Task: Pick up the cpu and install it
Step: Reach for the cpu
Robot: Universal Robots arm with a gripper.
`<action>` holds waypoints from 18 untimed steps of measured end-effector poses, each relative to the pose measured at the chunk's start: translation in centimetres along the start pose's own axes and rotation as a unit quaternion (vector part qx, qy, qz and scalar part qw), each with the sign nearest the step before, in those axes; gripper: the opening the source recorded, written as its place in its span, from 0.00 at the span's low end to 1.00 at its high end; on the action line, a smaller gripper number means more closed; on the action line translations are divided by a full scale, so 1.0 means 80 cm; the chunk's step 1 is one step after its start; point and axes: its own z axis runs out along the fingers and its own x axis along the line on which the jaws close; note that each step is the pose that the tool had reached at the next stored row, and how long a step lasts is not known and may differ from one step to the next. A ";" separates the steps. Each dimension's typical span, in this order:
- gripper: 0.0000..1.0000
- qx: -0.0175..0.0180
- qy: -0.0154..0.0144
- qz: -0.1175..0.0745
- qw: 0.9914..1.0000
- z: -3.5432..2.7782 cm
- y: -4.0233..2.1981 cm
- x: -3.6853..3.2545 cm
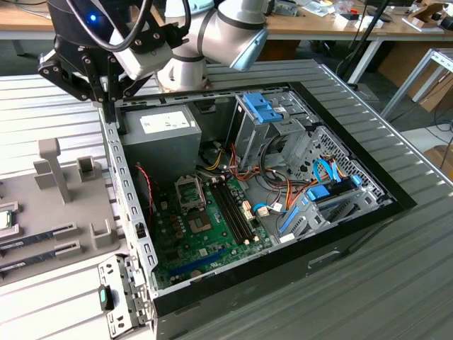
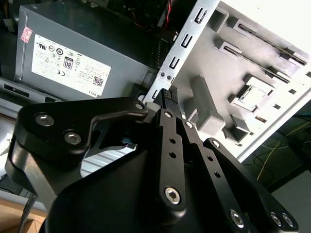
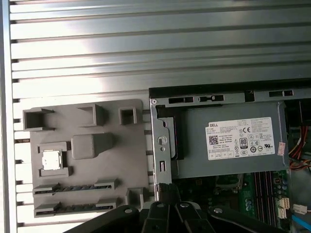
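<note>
The cpu is a small silver square lying in a recess of the grey holder tray, beside the open computer case. In the exterior view the cpu is at the far left edge. My gripper hangs above the case's side wall, near the power supply, well apart from the cpu. In the second wrist view its fingertips are together with nothing between them. The socket frame sits on the green motherboard inside the case.
Two memory sticks lie in slots of the tray next to the cpu. Grey posts stand up from the tray. Drive cages and cable bundles crowd the case on the exterior view's right. Ribbed metal table surrounds everything.
</note>
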 end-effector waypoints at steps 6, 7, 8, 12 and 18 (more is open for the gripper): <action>0.11 0.000 0.000 0.000 1.000 -0.0002 -0.0004 0.0048; 0.11 0.000 0.000 0.000 1.000 -0.0002 -0.0004 0.0060; 0.11 0.000 0.000 0.000 1.000 -0.0002 -0.0005 0.0065; 0.11 0.000 0.000 0.000 1.000 -0.0003 -0.0007 0.0094; 0.11 0.000 0.000 0.000 1.000 -0.0005 -0.0011 0.0151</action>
